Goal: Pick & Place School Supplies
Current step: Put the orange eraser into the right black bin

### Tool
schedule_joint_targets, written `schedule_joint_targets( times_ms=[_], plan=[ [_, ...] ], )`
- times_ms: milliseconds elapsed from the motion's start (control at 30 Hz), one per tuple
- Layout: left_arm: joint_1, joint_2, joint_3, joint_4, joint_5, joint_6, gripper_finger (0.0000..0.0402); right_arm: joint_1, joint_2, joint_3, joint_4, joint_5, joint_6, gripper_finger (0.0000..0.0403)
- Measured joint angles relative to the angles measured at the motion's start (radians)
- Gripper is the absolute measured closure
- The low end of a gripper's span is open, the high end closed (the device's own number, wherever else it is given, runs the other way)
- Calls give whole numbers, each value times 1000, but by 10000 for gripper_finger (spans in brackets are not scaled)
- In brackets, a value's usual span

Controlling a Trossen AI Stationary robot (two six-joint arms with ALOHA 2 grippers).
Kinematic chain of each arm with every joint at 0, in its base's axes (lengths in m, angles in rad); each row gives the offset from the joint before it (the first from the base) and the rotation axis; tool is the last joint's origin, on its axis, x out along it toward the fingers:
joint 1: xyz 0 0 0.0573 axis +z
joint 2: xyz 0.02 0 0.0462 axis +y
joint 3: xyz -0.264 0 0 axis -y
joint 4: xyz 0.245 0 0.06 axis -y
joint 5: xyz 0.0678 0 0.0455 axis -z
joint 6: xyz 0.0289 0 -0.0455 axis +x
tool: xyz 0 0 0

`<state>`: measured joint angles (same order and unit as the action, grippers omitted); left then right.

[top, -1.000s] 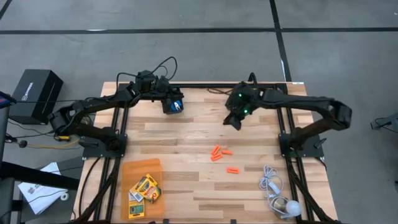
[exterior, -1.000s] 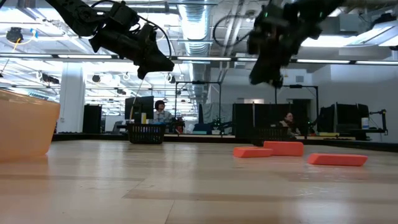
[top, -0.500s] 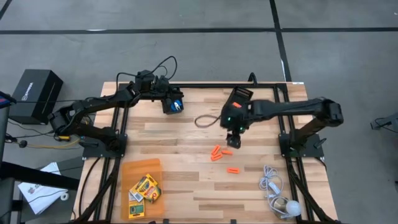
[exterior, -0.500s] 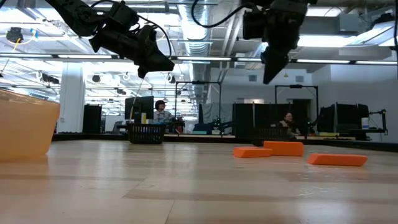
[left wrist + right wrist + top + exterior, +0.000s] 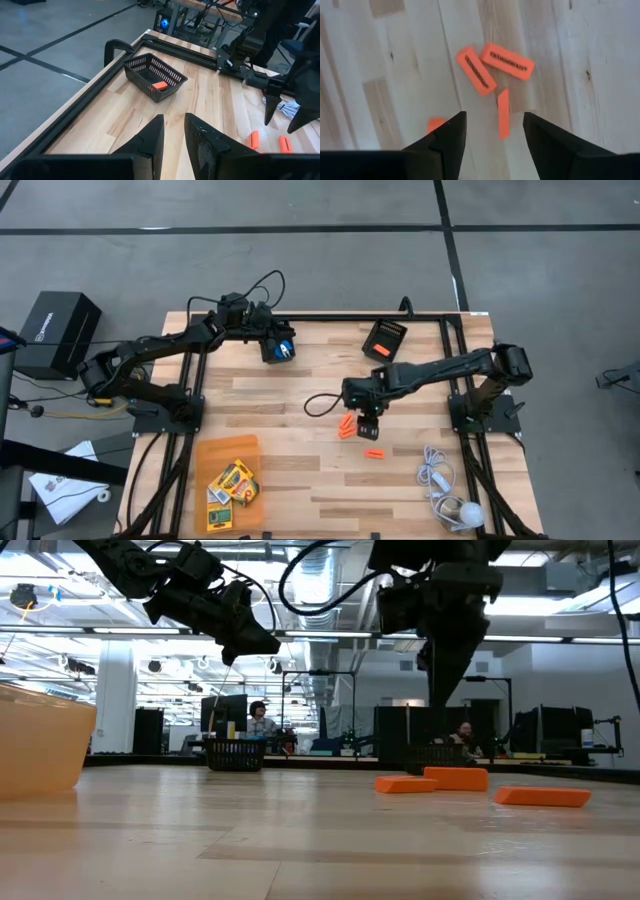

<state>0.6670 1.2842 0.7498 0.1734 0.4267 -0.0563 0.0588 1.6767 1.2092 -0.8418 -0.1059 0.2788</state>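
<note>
- Risk of a miss: right gripper [image 5: 366, 423] above a tight cluster of orange pieces [image 5: 350, 425]; two flat pieces [image 5: 492, 65] touching, a third on edge [image 5: 503, 114] just beside, so fingers likely to nudge neighbours or pinch two at once.
- Risk of a slip: the piece on edge looks thin and apt to tip or skid on the wood once touched from one side.
- Right gripper about half open, holding nothing, touching nothing; the piece on edge in line with the gap between its fingers [image 5: 442, 137].
- Left gripper [image 5: 280, 348] waiting at the far left of the table [image 5: 290, 395], fingers [image 5: 150, 140] narrowly apart; whether anything is held, cannot tell.
- One more orange piece [image 5: 374, 453] alone, nearer than the cluster; another already in the black basket [image 5: 384, 338] at the far edge.
- Crayon boxes [image 5: 232, 483] in the orange tray [image 5: 215, 450] at the near left.
- White cord [image 5: 440, 485] at the near right, well apart from the work.
</note>
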Motion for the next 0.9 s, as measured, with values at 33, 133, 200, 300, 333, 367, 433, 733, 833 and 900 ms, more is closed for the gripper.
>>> schedule_joint_targets(
  times_ms=[33,133,200,300,333,367,433,733,833,900],
  plan=[
    [0,0,0,0,0,0,330,0,-3,-10,23,0,13,213],
    [0,0,0,-1,0,0,330,-1,-5,-62,49,-21,44,211],
    [0,0,0,-1,0,0,330,0,-10,-90,59,-30,49,212],
    [0,0,0,-1,0,0,330,0,-10,-125,85,-46,55,215],
    [0,0,0,-1,0,0,330,0,-10,-136,100,-52,55,215],
    [0,0,0,-1,0,0,330,0,-10,-143,117,-53,55,216],
    [0,0,0,-1,0,0,330,0,-10,-153,135,-53,55,217],
    [0,0,0,-1,0,0,330,-19,9,-153,180,-54,38,218],
    [0,0,0,-1,0,0,330,-20,14,-162,188,-55,34,218],
    [0,0,0,-1,0,0,330,-22,13,-190,242,-72,41,218]
  ],
)
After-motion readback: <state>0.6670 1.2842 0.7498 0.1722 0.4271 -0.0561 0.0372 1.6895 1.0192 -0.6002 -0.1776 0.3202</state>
